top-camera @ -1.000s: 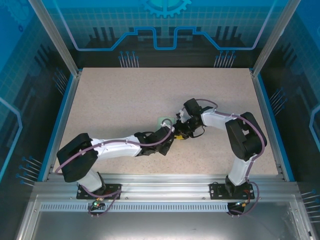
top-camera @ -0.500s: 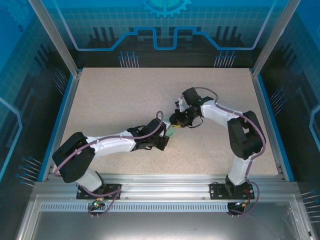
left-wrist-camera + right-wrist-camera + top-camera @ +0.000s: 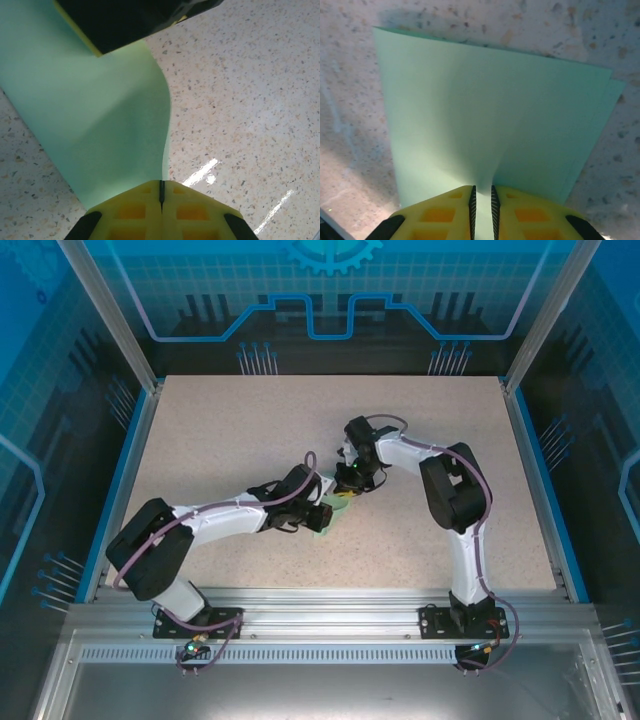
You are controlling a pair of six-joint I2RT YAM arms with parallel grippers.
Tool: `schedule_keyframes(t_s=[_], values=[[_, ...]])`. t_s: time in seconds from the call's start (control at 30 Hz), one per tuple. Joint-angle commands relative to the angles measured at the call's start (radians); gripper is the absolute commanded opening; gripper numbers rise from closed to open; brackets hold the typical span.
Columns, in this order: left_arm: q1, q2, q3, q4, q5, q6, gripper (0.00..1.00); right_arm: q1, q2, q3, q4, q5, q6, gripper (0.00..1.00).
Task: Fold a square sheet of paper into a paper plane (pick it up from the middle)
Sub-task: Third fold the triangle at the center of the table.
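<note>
Now that my arms have swung closer together, my left tool point(image 3: 161, 192) and right tool point(image 3: 482, 195) both pinch the square sheet of paper point(image 3: 485, 115), doubled and bowed between them over the desk point(image 3: 250, 100), so the fold looks under way.

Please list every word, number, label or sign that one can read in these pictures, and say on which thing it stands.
No text can be read in any picture.
The paper: plain green, no print.
The left gripper and the right gripper: yellow, no marks.
The back wall: a gear drawing and blue lines, no letters.
The arm bases: small parts, too small to read.
</note>
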Motion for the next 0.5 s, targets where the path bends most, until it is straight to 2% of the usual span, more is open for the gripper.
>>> schedule_keyframes(t_s=[0.0, 0.47], values=[[0.031, 0.035, 0.022, -0.002, 0.087, 0.036, 0.00, 0.017, 0.025, 0.035, -0.069, 0.032, -0.045, 0.18], [0.125, 0.083, 0.073, -0.027, 0.189, 0.071, 0.00, 0.017, 0.047, 0.088, -0.124, 0.055, -0.095, 0.19]])
